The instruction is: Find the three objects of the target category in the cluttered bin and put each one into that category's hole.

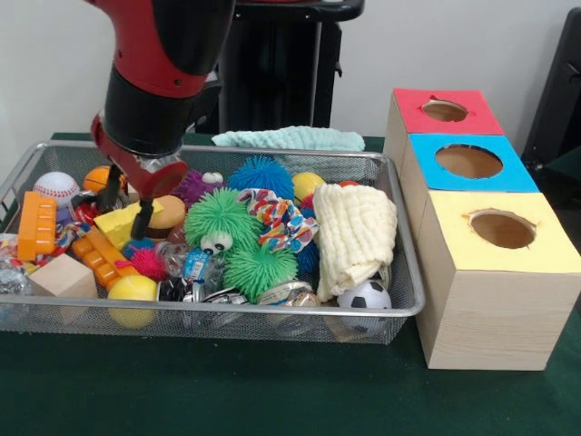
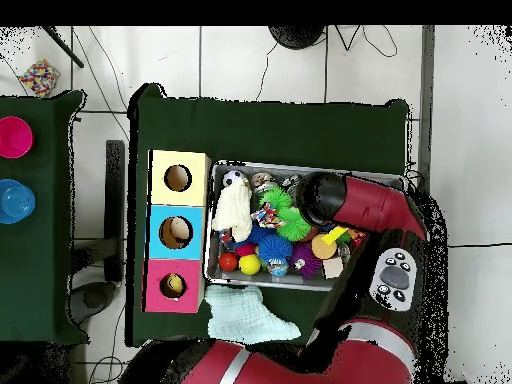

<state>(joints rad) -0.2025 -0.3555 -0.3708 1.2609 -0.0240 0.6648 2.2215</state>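
Silver wire-mesh bin (image 1: 399,304) is crowded rim to rim. Red-and-black arm's gripper (image 1: 127,207) is lowered at its left, fingers spread over yellow wedge block (image 1: 118,222). Three-holed wooden box (image 1: 495,272) stands right.

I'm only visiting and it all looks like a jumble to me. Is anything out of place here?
One thing: a pale green cloth lies on the table outside the bin, behind its far rim, while a cream cloth is inside. The toys are piled untidily, but none has spilled out.

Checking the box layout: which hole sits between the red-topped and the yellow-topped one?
The blue-topped wooden box with its round hole sits between the red-topped box and yellow-topped box, clear in both views.
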